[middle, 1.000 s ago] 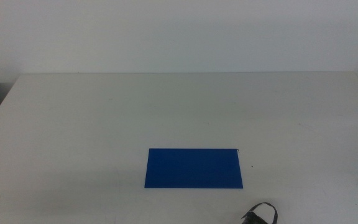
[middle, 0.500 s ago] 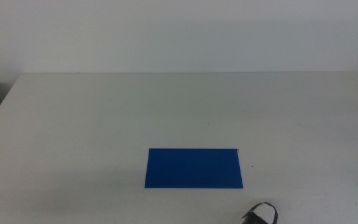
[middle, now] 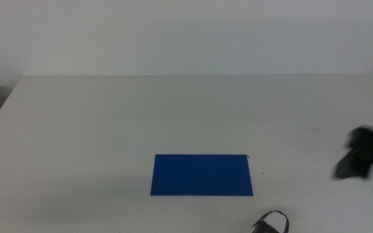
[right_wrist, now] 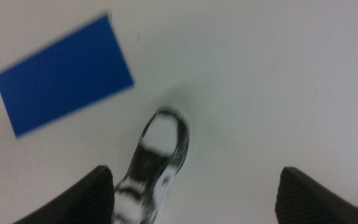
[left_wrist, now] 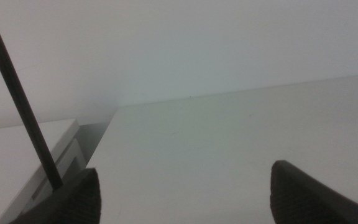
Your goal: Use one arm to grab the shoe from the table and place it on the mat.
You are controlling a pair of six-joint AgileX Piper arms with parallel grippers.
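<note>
Right tool (right_wrist: 194,193) wide apart above shoe (right_wrist: 154,165) on bench (middle: 109,116), blue mat (middle: 202,175) near, left tool (left_wrist: 185,193) apart, waiting at bench edge.

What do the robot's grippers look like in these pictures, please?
Each gripper shows two dark, almost black jaws with rounded tips: the left gripper and the right gripper. A thin black cable runs beside the left one. No markings are visible.

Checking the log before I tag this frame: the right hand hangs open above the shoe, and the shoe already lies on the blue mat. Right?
Not quite. In the right wrist view the shoe lies on the white table, beside the mat, not on it. The right hand does hang open above it.
</note>
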